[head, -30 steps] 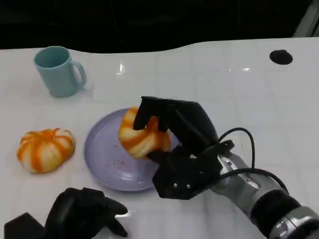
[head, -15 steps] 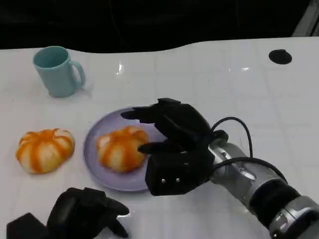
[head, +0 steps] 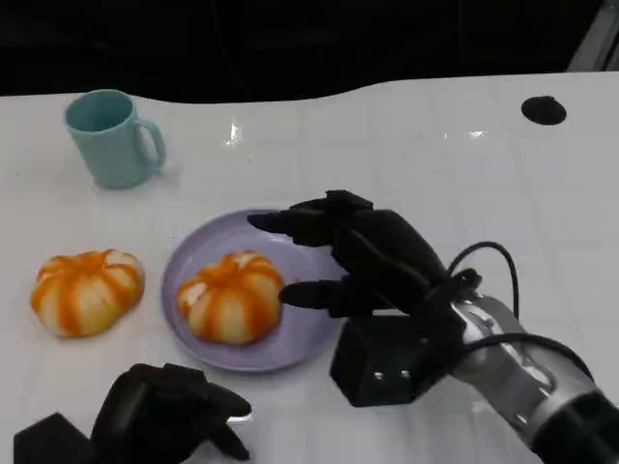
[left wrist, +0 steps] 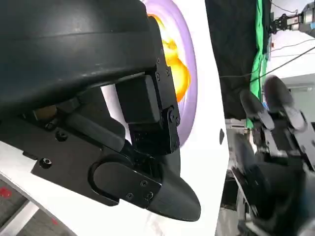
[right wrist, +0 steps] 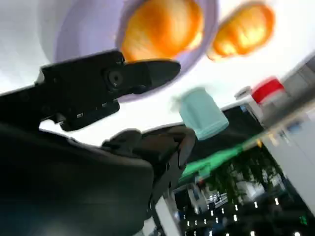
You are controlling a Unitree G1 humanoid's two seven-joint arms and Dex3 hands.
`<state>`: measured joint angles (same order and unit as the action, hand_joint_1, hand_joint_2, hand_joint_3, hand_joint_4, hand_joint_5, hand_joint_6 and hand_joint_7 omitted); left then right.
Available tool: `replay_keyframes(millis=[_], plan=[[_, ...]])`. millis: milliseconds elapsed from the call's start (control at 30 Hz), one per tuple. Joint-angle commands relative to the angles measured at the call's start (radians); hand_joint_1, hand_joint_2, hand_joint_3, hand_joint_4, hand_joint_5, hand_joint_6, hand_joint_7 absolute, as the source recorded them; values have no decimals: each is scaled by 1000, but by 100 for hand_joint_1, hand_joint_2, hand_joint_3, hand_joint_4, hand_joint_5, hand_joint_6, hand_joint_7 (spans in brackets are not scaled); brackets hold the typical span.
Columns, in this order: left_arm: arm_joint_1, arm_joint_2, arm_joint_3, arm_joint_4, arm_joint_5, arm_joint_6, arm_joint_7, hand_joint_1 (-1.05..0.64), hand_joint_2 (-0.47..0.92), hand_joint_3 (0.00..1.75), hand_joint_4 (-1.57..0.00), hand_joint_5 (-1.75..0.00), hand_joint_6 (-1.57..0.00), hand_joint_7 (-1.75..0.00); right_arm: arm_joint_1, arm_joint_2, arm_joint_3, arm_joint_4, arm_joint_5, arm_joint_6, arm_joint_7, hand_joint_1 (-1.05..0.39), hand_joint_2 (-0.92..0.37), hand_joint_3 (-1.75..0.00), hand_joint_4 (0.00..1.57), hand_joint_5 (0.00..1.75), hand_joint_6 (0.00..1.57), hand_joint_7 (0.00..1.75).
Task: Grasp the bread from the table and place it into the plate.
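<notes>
One orange-and-white striped bread roll (head: 230, 297) sits on the round lavender plate (head: 308, 340), on a glossy white tabletop (head: 435, 174) with a dark room behind. Right hand (head: 353, 261) hovers beside it, fingers spread, holding nothing. Left hand (head: 160, 414) rests curled near the front edge.

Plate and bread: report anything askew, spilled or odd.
Nothing stands out. One bread sits upright in the plate, a second bread lies on the table left of it, and the mug stands upright. The right hand hovers open beside the plate.
</notes>
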<state>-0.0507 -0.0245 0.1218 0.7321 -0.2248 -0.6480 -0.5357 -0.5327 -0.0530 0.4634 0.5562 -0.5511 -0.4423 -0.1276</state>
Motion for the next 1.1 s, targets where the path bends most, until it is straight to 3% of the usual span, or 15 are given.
replay_keyframes(millis=[33, 467, 533, 633, 667, 767, 867, 967, 1100], plan=[[2, 13, 5, 3, -3, -18, 5, -105, 89, 1, -147, -71, -157, -24, 89, -16, -54, -68, 103, -96, 12, -48, -92, -16, 36, 65, 62, 8], [11, 6, 1, -16, -10, 0, 5, -105, 90, 0, -147, -71, -157, -23, 285, -72, -167, -157, 335, -357, 131, -40, -92, -23, 57, 82, 81, 17], [11, 8, -2, -18, -7, 4, 7, -105, 89, 0, -147, -71, -157, -23, 323, -60, -178, -157, 442, -374, 185, -38, -91, -24, 59, 91, 83, 21], [12, 9, -5, -21, -1, 6, 12, -105, 89, 0, -147, -72, -157, -23, 376, -32, -201, -155, 563, -390, 240, -33, -86, -35, 62, 115, 86, 42], [12, 9, -5, -21, -1, 5, 10, -105, 89, 0, -147, -72, -157, -23, 390, -27, -210, -158, 577, -390, 246, -33, -77, -52, 65, 125, 81, 64], [14, 9, -6, -24, 0, 6, 12, -105, 89, 0, -146, -71, -157, -23, 425, -18, -236, -165, 591, -411, 260, -24, -50, -108, 72, 137, 73, 104], [16, 8, -5, -32, -4, 18, 13, -105, 89, 0, -147, -72, -157, -23, 478, -36, -258, -181, 616, -441, 295, -16, -46, -124, 86, 148, 80, 116], [16, 10, -3, -33, -4, 18, 11, -105, 89, 0, -147, -72, -157, -23, 526, -36, -277, -208, 644, -443, 322, -18, -36, -140, 94, 166, 85, 131], [13, 12, 1, -24, -6, 13, 7, -105, 90, 0, -146, -72, -157, -22, 582, -29, -292, -237, 684, -435, 354, -21, -32, -148, 96, 174, 77, 157]])
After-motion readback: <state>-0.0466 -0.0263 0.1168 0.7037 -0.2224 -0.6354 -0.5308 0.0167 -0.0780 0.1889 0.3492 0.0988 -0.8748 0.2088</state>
